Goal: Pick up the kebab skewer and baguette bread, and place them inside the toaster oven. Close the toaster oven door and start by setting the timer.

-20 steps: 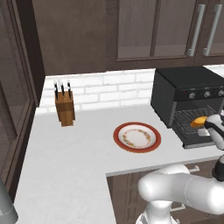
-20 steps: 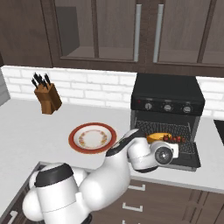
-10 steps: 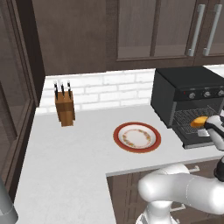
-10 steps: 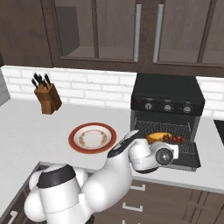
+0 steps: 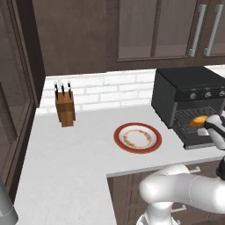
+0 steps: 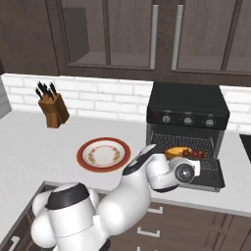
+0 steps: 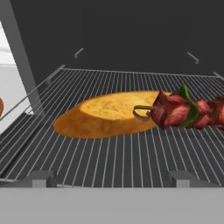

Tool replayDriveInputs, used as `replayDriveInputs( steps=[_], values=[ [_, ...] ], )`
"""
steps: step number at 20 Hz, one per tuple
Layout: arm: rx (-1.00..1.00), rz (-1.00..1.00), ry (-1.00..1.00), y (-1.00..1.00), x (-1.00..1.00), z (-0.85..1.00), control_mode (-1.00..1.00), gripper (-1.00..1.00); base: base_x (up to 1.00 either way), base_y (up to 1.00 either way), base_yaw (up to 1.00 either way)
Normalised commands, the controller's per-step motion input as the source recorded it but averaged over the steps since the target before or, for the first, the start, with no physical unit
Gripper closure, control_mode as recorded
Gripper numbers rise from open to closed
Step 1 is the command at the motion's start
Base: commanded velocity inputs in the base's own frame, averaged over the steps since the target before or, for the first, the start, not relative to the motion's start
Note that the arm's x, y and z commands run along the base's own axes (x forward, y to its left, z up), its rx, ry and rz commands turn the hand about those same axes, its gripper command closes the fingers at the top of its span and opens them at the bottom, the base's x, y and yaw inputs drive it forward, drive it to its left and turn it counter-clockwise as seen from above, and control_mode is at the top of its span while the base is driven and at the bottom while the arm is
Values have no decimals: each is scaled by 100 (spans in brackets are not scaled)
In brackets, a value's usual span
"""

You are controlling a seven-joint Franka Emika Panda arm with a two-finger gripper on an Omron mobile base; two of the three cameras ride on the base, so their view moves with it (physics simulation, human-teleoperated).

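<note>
Baguette bread point(image 7: 107, 114) and kebab skewer point(image 7: 183, 111) are being kept on the toaster oven point(image 6: 188, 110) rack.
Gripper point(image 7: 109, 178) jaws are being held apart, empty, at the rack's near edge, the skewer touching the bread's right end; the toaster oven door point(image 6: 208, 179) is lying open.

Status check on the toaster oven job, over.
Gripper open, holding nothing, at the toaster oven mouth. Baguette bread and kebab skewer both on the wire rack. Toaster oven door down, not yet closed.

Open toaster oven point(image 6: 188, 105), baguette bread point(image 6: 177, 151) beside what looks like kebab skewer point(image 6: 197, 154) on rack, plate point(image 6: 104, 154) left
</note>
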Motion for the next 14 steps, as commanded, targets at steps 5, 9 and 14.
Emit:
replayDriveInputs(
  steps=[5,9,14],
  values=[
    [0,0,0,0,18,-16,-100,-100,0,0,0],
    [0,0,0,0,19,-10,-100,-100,0,0,0],
    [0,0,0,0,19,-13,-100,-100,0,0,0]
  ],
)
